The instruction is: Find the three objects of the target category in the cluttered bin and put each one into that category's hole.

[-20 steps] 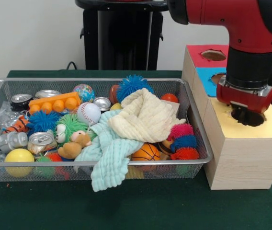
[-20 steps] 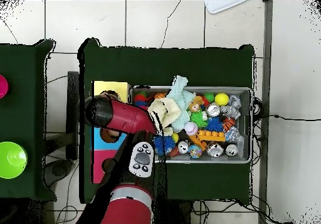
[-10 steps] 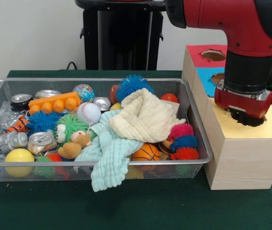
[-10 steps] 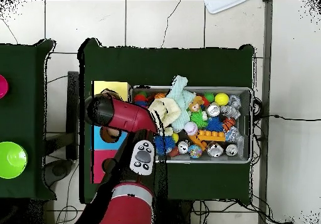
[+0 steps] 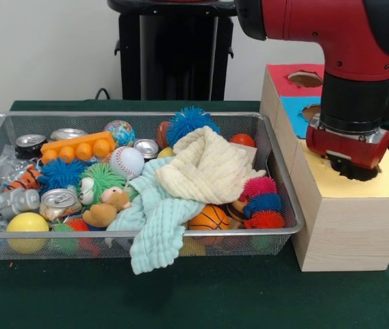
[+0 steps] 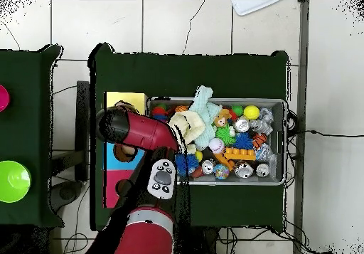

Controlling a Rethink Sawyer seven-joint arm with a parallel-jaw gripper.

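Observation:
My gripper (image 5: 351,168) hangs low over the hole in the yellow top of the wooden box (image 5: 386,184), its black tip right at the opening. Whether it holds anything is hidden. The wire bin (image 5: 140,234) to its left holds a baseball (image 5: 127,162), a small basketball (image 5: 209,218), a yellow ball (image 5: 27,223), soda cans (image 5: 59,200), spiky balls (image 5: 187,122), plush toys (image 5: 105,205) and two cloths (image 5: 208,166). In the overhead view the red arm (image 6: 136,131) reaches across the box (image 6: 126,99) beside the bin (image 6: 284,146).
Behind the yellow section the box has a blue section (image 5: 293,110) and a red section (image 5: 283,74), each with its own hole. The teal cloth (image 5: 155,236) drapes over the bin's front rim. The black pedestal (image 5: 174,51) stands behind the bin.
The wrist has barely moved over the yellow box top. Nothing in the bin has moved.

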